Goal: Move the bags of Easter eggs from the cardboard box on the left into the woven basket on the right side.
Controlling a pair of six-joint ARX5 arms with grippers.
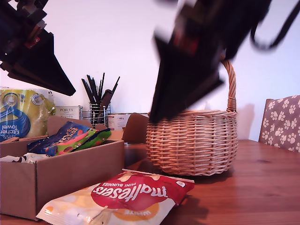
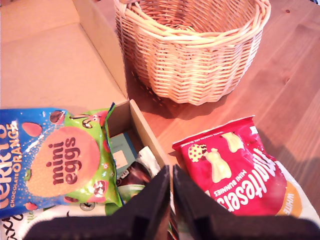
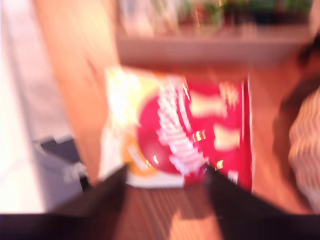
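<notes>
My first claw (image 2: 171, 175) is clenched with nothing in it, its two black fingers pressed together above the near wall of the cardboard box (image 1: 70, 171). Beneath it, inside the box, lies a blue and green chocolate orange mini eggs bag (image 2: 75, 160), with a few smaller packets tucked under it. In the exterior view this bag pokes up over the box rim, on that view's left.

My second claw (image 3: 165, 200) is released, its dark fingers spread wide and blurred, hanging over the Maltesers bag (image 3: 190, 135). In the exterior view a blurred black arm (image 1: 197, 56) crosses in front of the woven basket (image 1: 192, 143) at upper centre.

The Maltesers bag (image 1: 140, 192), red over cream and orange, lies flat on the wooden counter (image 1: 243, 187), outside the box, just to the right of its near wall and nearer the camera than the basket. It touches neither claw. The basket stands upright on the counter to the right of the box, close beside it; the first wrist view shows part of its inside, and no bag shows there.

Behind the box, on the exterior view's left, stands a yellow and blue kitchen towel pack (image 1: 21, 115); a black wire utensil holder (image 1: 98, 110) stands further back. A chair back with a paw print pattern (image 1: 281, 122) shows at that view's right edge.
</notes>
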